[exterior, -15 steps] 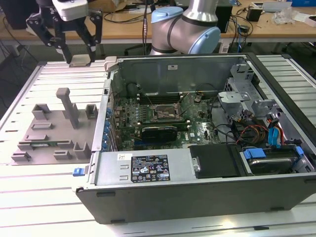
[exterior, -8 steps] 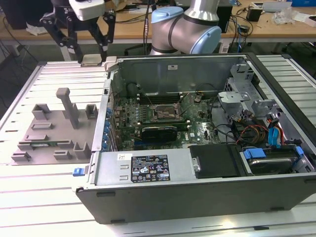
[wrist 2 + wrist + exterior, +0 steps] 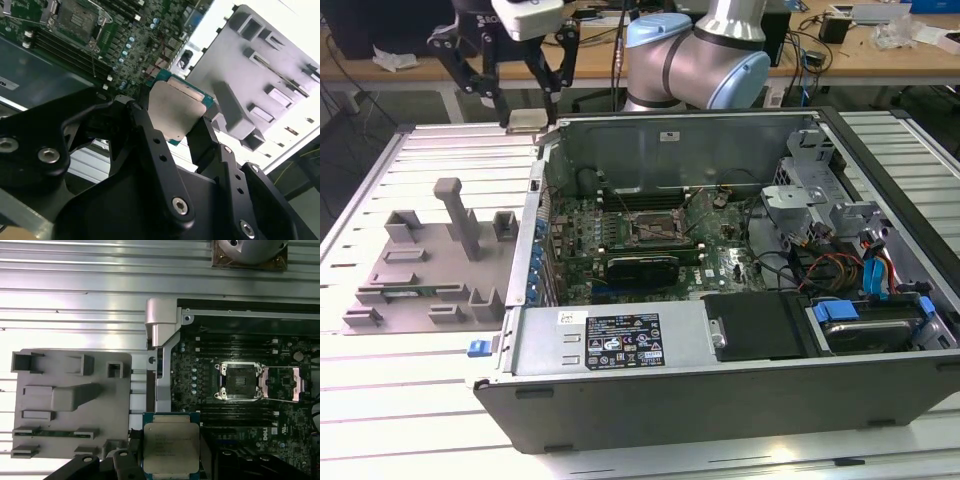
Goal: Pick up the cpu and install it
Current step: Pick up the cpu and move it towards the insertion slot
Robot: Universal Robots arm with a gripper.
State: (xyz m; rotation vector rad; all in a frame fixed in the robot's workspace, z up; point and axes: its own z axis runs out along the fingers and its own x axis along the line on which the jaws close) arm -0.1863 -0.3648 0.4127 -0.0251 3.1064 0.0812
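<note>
Claw [image 3: 173, 119] grips cpu [image 3: 176, 106]; first wrist view shows open socket [image 3: 240, 381].

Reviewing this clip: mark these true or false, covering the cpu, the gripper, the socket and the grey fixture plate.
1. The gripper is shut on the cpu. True.
2. The cpu sits in the motherboard socket. False: the socket is empty, and the cpu is held in the air near the corner of the computer case.
3. The grey fixture plate lies outside the case, on the exterior view's left. True.
4. The socket's metal frame is closed over it. False: it is swung open and lies beside the socket.
</note>
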